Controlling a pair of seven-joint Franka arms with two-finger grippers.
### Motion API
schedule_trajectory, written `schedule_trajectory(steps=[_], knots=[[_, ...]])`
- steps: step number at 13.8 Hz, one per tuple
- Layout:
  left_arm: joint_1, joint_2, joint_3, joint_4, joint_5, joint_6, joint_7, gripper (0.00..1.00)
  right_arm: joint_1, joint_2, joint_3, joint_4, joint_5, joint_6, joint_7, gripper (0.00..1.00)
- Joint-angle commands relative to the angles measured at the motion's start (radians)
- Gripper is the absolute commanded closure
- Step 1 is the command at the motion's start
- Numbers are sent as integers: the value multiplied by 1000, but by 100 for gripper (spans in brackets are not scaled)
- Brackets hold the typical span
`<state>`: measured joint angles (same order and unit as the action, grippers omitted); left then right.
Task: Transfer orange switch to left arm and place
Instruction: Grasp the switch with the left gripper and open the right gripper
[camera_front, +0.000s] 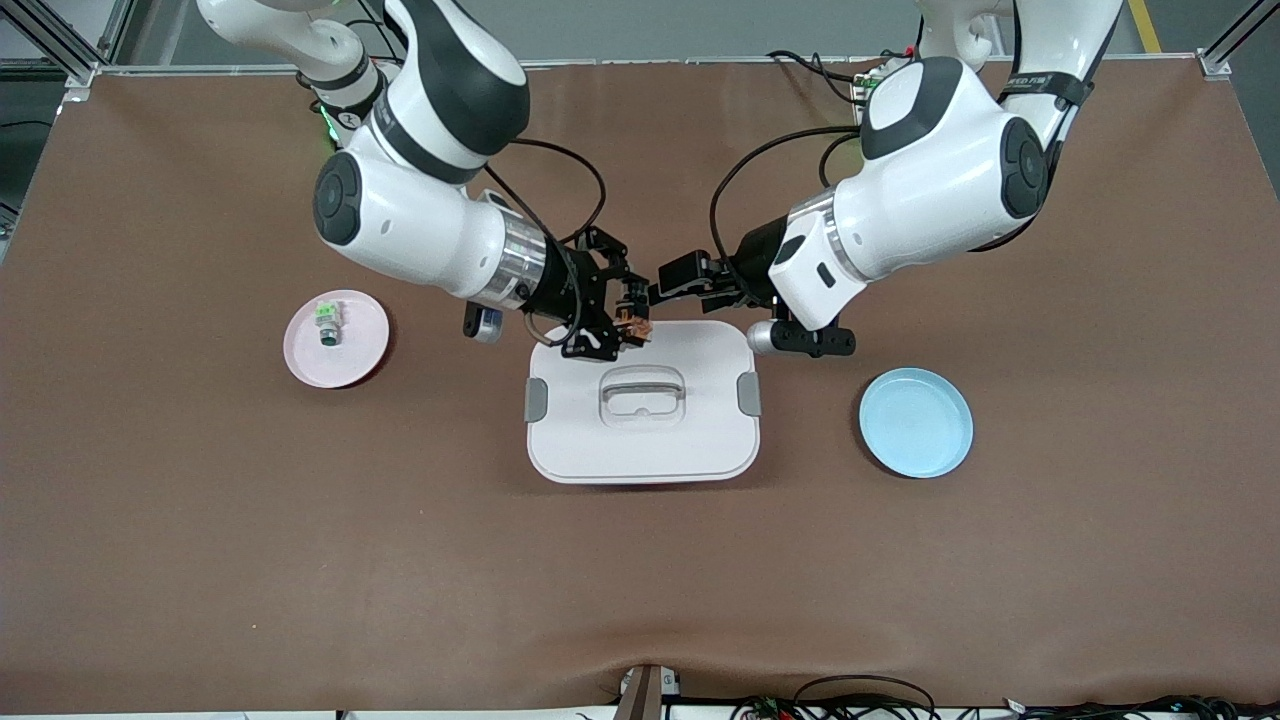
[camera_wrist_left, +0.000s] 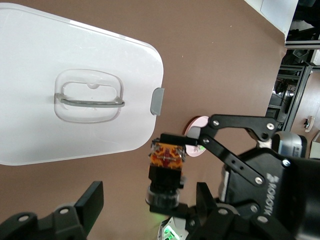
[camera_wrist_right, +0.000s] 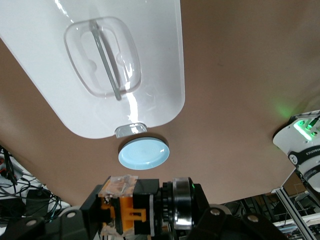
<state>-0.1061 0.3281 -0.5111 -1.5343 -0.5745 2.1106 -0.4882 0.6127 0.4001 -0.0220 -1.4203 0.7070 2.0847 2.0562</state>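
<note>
Brown cloth covers the desk (camera_front: 640, 580). Nearest the front camera on it lies the blue plate (camera_front: 916, 422), toward the left arm's end, with nothing on it. The box (camera_front: 642, 400) sits at mid-desk, lid on, its recessed handle (camera_front: 641, 389) up and a grey latch (camera_front: 749, 393) on each short side. The pink plate (camera_front: 337, 338) lies toward the right arm's end and carries the small green-and-white component (camera_front: 326, 323).

Over the box edge farthest from the front camera, the two arms meet. The right end effector (camera_front: 625, 322) is clamped on the orange switch (camera_front: 634, 325); the left wrist view shows the switch (camera_wrist_left: 167, 156) with its copper end facing that camera, held by the black fingers (camera_wrist_left: 202, 141). The left end effector (camera_front: 672, 285) is just beside the switch, its jaws apart on either side of it and not visibly pressing on it.
</note>
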Motion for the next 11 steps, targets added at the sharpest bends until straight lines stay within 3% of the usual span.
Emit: schedule_trajectory(steps=[1, 8, 11], knots=[[3, -3, -1, -3, -51, 12, 25, 17, 12, 20, -9, 75, 17, -12, 50, 100], [3, -14, -1, 0, -56, 11, 13, 20, 36, 80, -7, 185, 14, -9, 113, 100], [2, -11, -1, -3, -56, 11, 17, 27, 41, 98, -7, 230, 14, -11, 140, 100]])
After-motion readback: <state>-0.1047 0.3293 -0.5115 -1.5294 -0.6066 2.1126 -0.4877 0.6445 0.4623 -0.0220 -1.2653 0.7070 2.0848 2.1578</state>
